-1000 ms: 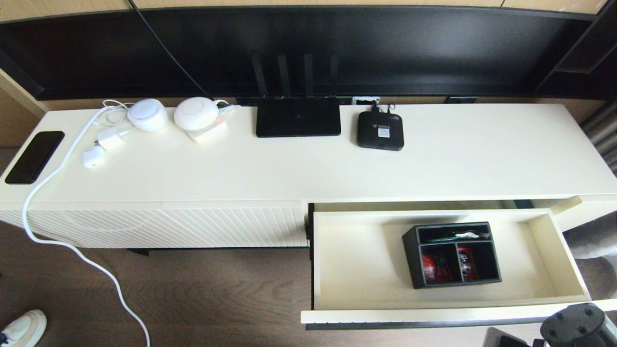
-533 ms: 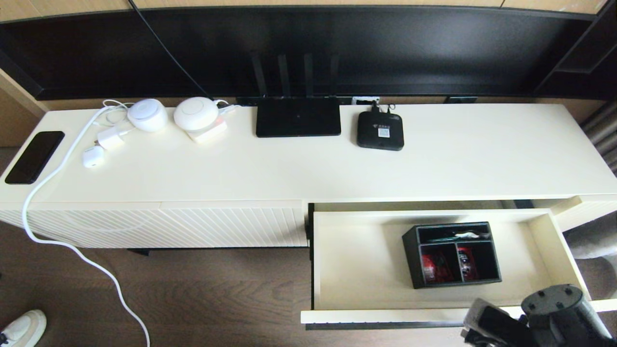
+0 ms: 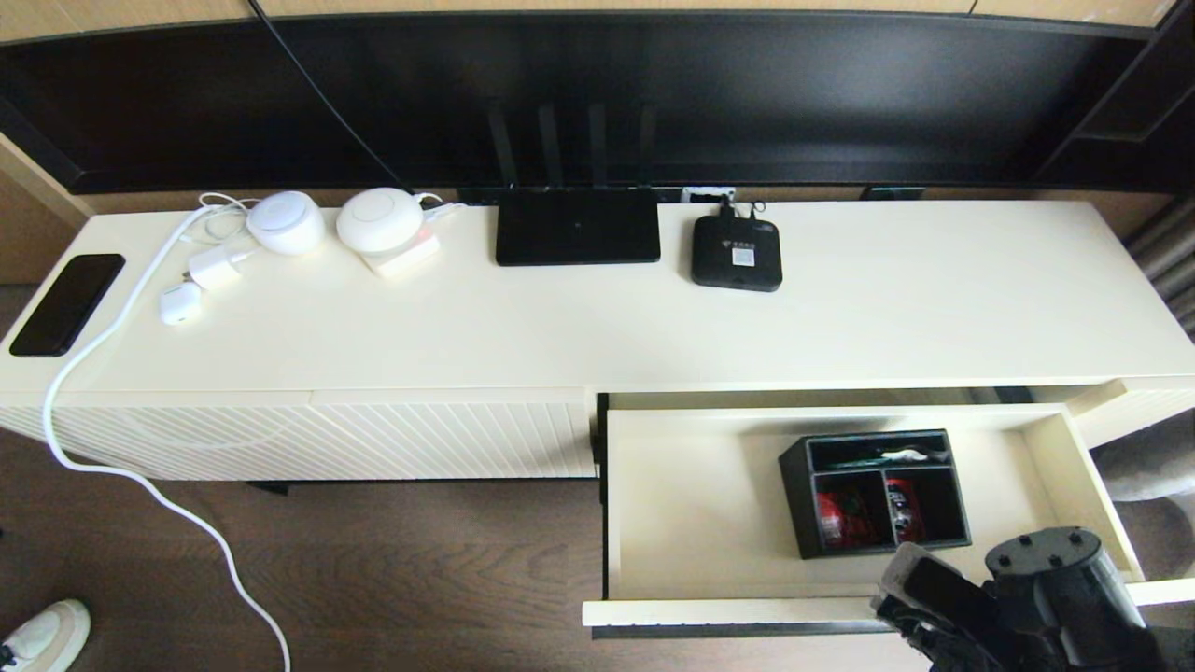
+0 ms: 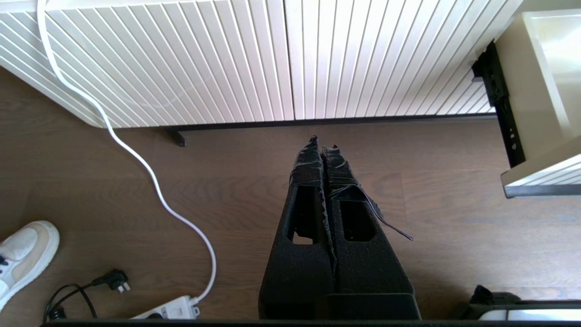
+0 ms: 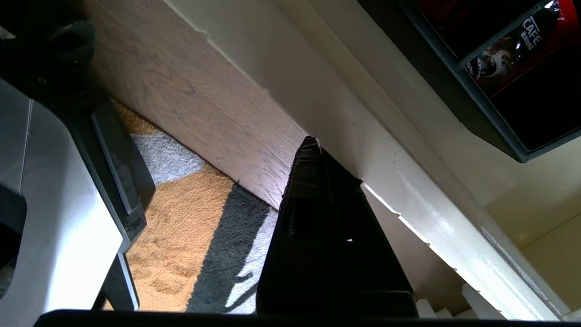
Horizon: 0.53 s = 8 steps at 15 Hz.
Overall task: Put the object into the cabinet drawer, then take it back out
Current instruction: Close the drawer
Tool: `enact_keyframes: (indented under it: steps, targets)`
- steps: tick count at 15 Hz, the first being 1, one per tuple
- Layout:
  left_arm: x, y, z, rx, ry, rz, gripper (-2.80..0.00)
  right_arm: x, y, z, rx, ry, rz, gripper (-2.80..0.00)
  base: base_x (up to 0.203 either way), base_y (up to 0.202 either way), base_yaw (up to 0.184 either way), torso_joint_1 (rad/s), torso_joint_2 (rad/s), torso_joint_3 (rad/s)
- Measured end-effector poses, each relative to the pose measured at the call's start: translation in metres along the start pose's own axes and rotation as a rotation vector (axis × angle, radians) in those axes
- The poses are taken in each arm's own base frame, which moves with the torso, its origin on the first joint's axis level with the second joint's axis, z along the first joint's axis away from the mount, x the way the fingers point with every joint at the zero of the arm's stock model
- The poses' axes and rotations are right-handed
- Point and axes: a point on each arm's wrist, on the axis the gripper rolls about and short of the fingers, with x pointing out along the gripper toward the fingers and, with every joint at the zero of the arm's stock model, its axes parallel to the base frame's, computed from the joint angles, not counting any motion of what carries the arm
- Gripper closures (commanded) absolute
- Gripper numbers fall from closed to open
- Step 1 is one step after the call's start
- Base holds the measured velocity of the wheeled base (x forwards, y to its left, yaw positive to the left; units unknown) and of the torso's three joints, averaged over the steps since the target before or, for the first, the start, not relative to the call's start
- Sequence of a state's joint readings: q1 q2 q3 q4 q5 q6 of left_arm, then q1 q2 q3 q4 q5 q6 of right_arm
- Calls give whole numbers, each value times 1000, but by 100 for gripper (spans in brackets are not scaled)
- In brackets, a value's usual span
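Note:
The black organiser box [image 3: 876, 493] with red packets sits inside the pulled-out cream drawer [image 3: 747, 611], right of its middle. My right arm [image 3: 1046, 588] rises at the bottom right, over the drawer's front right corner. In the right wrist view my right gripper [image 5: 314, 146] is shut and empty, its tips at the drawer's front rim [image 5: 408, 181], and the box [image 5: 499, 113] lies beyond, apart from it. My left gripper [image 4: 323, 144] hangs shut over the wooden floor in front of the ribbed panel [image 4: 272, 59], out of the head view.
On the cabinet top stand a flat router [image 3: 577, 227], a small black device [image 3: 737, 253], white round devices [image 3: 378, 219] and a phone [image 3: 67, 303]. A white cable [image 3: 121, 471] trails to the floor. A shoe [image 3: 47, 635] is at bottom left. A rug [image 5: 181, 227] lies below the drawer.
My right arm has come up into the head view from the bottom right corner and moved left and toward the drawer's front edge. Box and drawer have not moved.

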State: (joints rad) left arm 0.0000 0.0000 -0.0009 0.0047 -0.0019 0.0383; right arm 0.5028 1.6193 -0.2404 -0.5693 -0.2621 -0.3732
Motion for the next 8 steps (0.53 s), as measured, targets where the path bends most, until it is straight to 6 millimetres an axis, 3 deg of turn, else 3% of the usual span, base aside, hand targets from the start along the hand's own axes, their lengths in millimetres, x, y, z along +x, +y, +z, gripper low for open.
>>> enact_keyframes:
  steps: [8]
  targets:
    - [0,0,0,0,0,0,0,11,-12,27,58,-160,-121,0,0,0,0,0,0,0]
